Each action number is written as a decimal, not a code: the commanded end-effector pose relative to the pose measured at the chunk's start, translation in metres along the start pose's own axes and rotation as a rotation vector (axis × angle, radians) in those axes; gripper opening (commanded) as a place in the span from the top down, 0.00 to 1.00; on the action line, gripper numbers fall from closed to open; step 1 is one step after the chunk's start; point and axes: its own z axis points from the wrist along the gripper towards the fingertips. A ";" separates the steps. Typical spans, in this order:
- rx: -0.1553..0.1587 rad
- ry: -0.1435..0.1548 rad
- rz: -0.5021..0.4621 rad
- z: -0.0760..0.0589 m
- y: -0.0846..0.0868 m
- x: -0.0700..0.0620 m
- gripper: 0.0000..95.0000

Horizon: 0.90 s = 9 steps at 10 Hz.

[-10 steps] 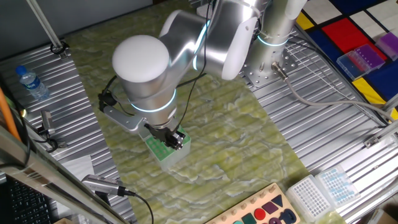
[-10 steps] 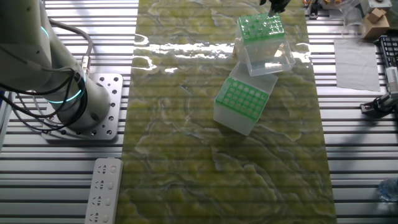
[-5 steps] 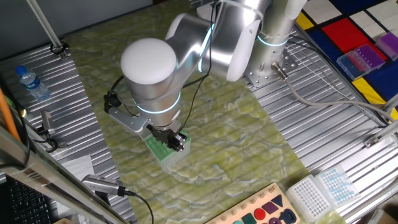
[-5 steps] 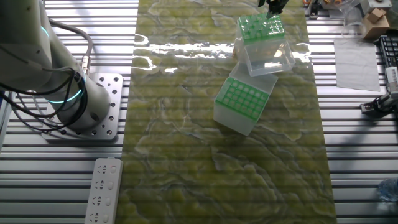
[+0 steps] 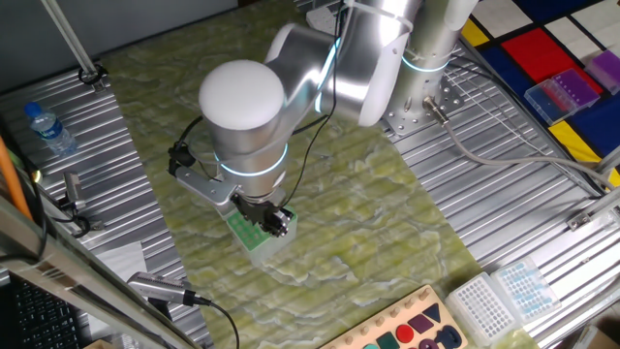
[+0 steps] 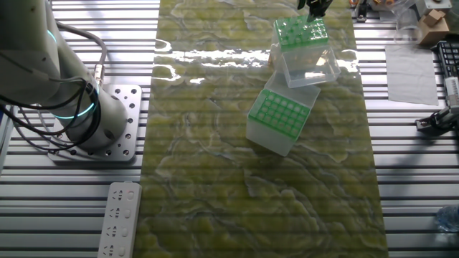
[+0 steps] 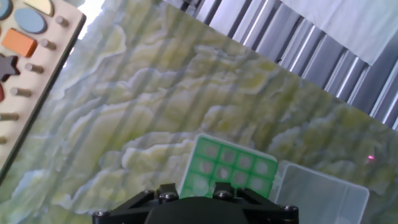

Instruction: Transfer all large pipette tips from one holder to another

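Two holders with green tops stand on the green mat. The far holder (image 6: 300, 32) has wide holes and an open clear lid (image 6: 310, 68) beside it. The near holder (image 6: 280, 118) has a finer grid with pale dots in it. My gripper (image 6: 316, 8) hangs just above the far holder's back edge; I cannot tell how its fingers stand. It also shows in one fixed view (image 5: 274, 221) over that holder (image 5: 250, 233). In the hand view only my black housing (image 7: 196, 211) shows, right above the holder (image 7: 227, 168). Pale rounds fill its holes; I cannot tell whether they are large pipette tips.
A wooden peg board (image 7: 25, 37) lies on the mat. Clear tip racks (image 5: 504, 296), a purple box (image 5: 567, 92) and a water bottle (image 5: 48, 128) sit on the ribbed metal table. My arm's base (image 6: 100, 122) and a white power strip (image 6: 118, 218) are off the mat.
My arm's elbow has swung a little to the right in one fixed view. The gripper has stayed over the far holder, and both holders are where they were.
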 end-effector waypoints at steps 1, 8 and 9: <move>0.005 -0.005 -0.020 0.001 0.000 -0.001 0.80; 0.013 -0.019 -0.036 0.005 0.000 -0.001 1.00; 0.011 -0.019 -0.031 0.003 0.000 -0.001 1.00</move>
